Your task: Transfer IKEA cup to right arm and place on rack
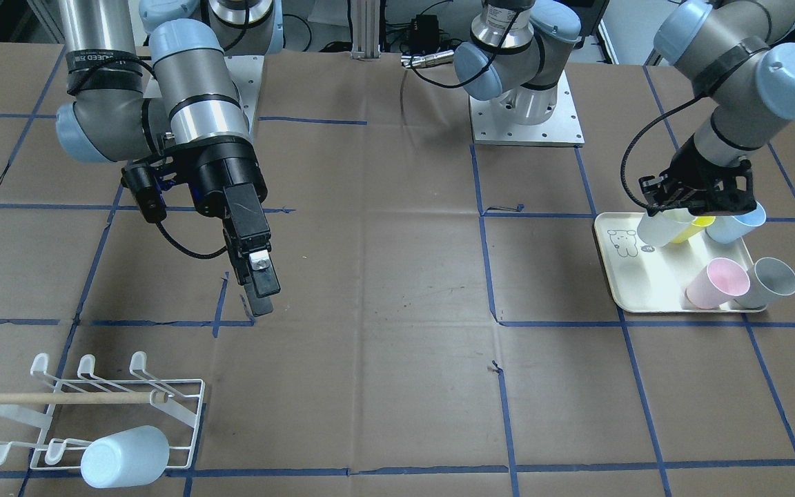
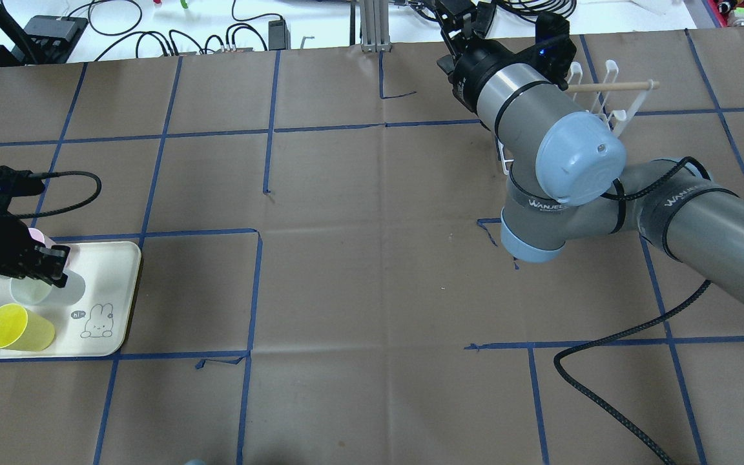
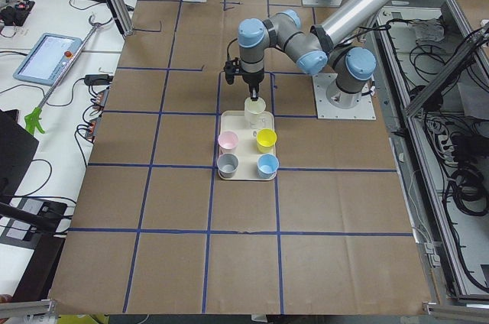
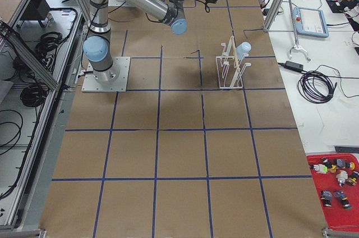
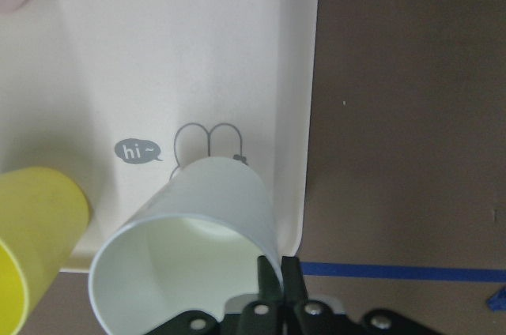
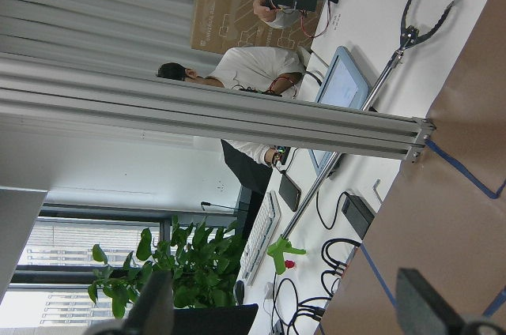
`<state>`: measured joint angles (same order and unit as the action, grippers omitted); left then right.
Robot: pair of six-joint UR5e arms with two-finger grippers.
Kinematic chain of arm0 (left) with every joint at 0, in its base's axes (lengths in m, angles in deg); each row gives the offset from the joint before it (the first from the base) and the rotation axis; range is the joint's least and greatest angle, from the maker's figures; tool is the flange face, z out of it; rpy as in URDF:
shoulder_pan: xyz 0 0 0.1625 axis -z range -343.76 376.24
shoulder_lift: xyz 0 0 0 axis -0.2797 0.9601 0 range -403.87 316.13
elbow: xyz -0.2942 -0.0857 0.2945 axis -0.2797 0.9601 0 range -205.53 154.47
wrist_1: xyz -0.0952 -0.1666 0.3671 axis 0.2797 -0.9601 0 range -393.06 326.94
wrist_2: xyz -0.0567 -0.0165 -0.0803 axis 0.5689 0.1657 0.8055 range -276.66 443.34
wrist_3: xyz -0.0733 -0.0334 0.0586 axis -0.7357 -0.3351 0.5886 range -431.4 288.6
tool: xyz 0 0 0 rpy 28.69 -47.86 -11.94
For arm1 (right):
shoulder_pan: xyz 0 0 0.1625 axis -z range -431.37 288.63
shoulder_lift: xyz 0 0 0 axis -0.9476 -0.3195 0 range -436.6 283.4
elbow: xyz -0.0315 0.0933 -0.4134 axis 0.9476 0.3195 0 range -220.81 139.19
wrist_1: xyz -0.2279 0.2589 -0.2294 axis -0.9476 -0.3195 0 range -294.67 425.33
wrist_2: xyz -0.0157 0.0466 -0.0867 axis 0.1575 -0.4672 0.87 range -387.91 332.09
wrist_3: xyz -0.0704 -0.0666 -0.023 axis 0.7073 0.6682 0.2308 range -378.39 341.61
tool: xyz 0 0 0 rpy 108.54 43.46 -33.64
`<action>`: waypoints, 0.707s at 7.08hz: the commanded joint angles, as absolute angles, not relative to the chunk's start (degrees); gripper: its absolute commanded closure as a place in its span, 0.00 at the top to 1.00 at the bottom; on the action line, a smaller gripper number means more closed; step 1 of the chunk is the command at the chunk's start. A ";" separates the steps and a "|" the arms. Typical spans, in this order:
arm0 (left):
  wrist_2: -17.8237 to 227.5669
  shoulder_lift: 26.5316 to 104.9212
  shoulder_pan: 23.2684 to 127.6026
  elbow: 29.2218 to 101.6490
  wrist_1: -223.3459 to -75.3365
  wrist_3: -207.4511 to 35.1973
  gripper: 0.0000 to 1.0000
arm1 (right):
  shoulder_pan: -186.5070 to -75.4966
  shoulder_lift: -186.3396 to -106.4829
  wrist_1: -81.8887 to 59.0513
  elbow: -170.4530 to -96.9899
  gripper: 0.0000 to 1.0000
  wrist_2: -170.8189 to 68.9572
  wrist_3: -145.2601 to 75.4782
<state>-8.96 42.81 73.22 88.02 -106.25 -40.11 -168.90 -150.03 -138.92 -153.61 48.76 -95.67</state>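
My left gripper (image 1: pixel 677 209) is shut on the rim of a white cup (image 1: pixel 654 231) and holds it tilted over the cream tray (image 1: pixel 629 290). The left wrist view shows its fingertips (image 5: pixel 273 276) pinching the cup's rim (image 5: pixel 190 260). My right gripper (image 1: pixel 259 293), with long flat black fingers, hangs open and empty above the table, away from the rack. The right wrist view shows its fingers (image 6: pixel 154 307) far apart with nothing between them. The white wire rack (image 1: pixel 163 407) with a wooden dowel stands near the table edge and bears a pale blue cup (image 1: pixel 125 455).
On the tray lie a yellow cup (image 1: pixel 693 228), a blue cup (image 1: pixel 739 222), a pink cup (image 1: pixel 715 283) and a grey cup (image 1: pixel 771 279). In the overhead view the right arm hides part of the rack (image 2: pixel 614 106). Blue tape lines cross the brown table.
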 commanded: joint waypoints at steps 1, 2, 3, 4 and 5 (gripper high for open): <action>-1.95 45.94 73.72 68.16 -122.90 -39.59 0.00 | -168.93 -150.08 -138.67 -153.58 1.00 49.08 -95.65; 1.13 49.61 75.63 61.28 -124.45 -39.32 0.00 | -168.93 -149.99 -138.75 -153.75 1.00 49.17 -94.86; 2.38 52.95 78.26 56.52 -124.38 -39.14 0.00 | -168.93 -149.82 -138.75 -153.75 1.00 49.08 -94.85; 9.00 54.90 79.94 54.21 -123.51 -38.27 0.00 | -168.93 -149.73 -138.84 -153.84 1.00 48.91 -95.55; 17.34 55.27 80.31 55.31 -121.41 -37.83 0.00 | -168.93 -149.73 -139.02 -153.84 1.00 48.91 -95.56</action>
<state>8.70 53.89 79.17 56.05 -123.12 -38.46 -168.93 -149.78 -138.85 -153.80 48.97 -95.35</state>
